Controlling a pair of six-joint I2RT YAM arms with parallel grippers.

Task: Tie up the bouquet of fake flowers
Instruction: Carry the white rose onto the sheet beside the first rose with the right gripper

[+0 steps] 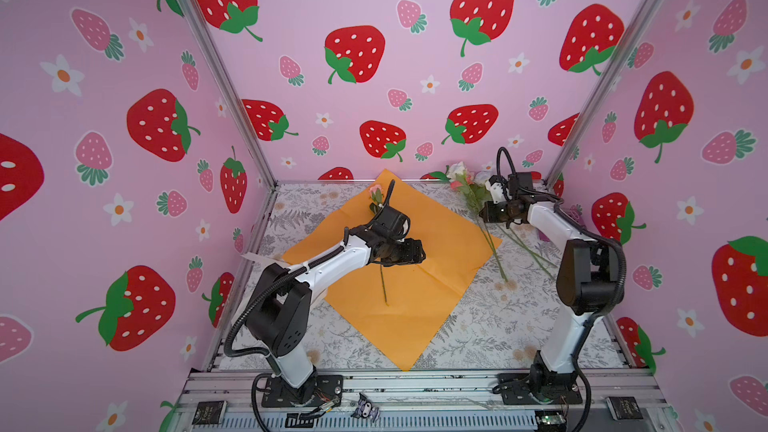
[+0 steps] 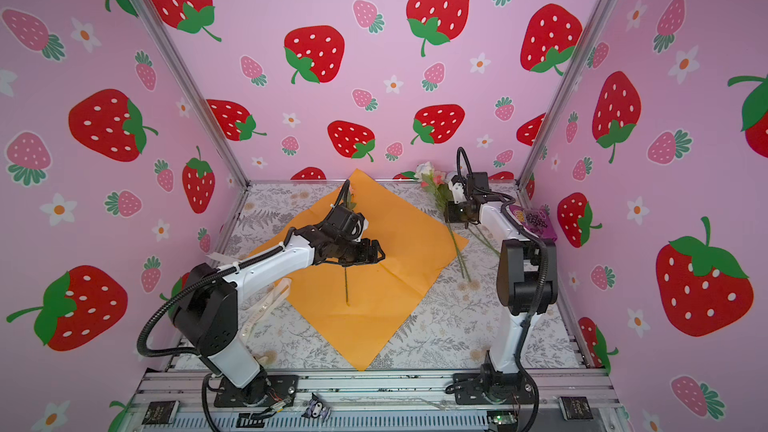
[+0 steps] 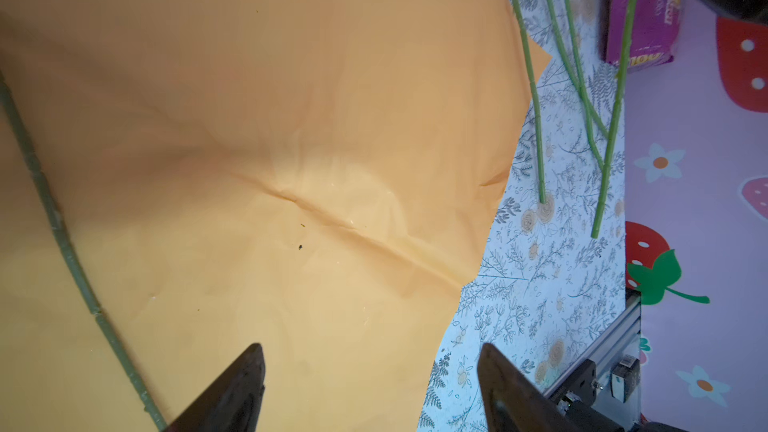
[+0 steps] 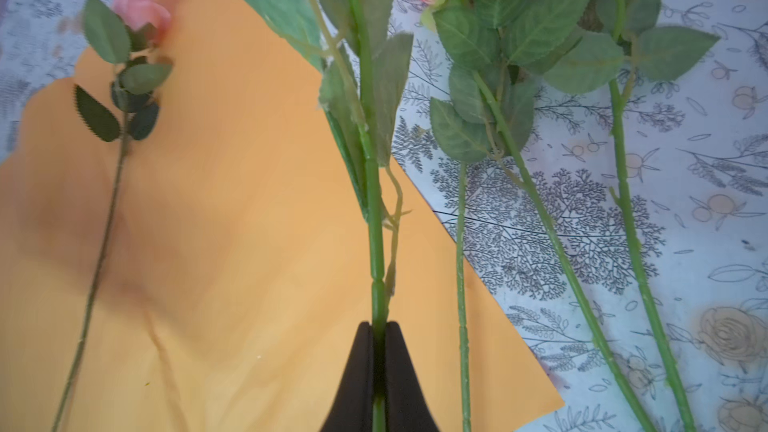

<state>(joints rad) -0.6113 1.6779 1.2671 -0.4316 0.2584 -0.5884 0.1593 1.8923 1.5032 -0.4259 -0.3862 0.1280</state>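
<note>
Right gripper [image 4: 379, 328]: clamped on one green stem [image 4: 371, 201], pinched between its tips.
Left gripper [image 3: 371, 353]: jaws spread, empty, over the orange paper [image 3: 291, 97].
Other flowers [image 4: 536, 31]: just beside the held stem, off the paper.
Move: lay the stem level beside the pink rose [image 4: 139, 4] beyond, on the paper.

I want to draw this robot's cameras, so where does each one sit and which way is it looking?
Top views: high at the front, looking down at the table, the left arm and the right arm.
Left wrist: on the left arm, looking down at the orange paper; the open left tool shows.
Right wrist: on the right arm, looking along a rose stem pinched in the shut right tool.
Shared: both wrist views show the paper and the lone rose's stem lying on it.
</note>
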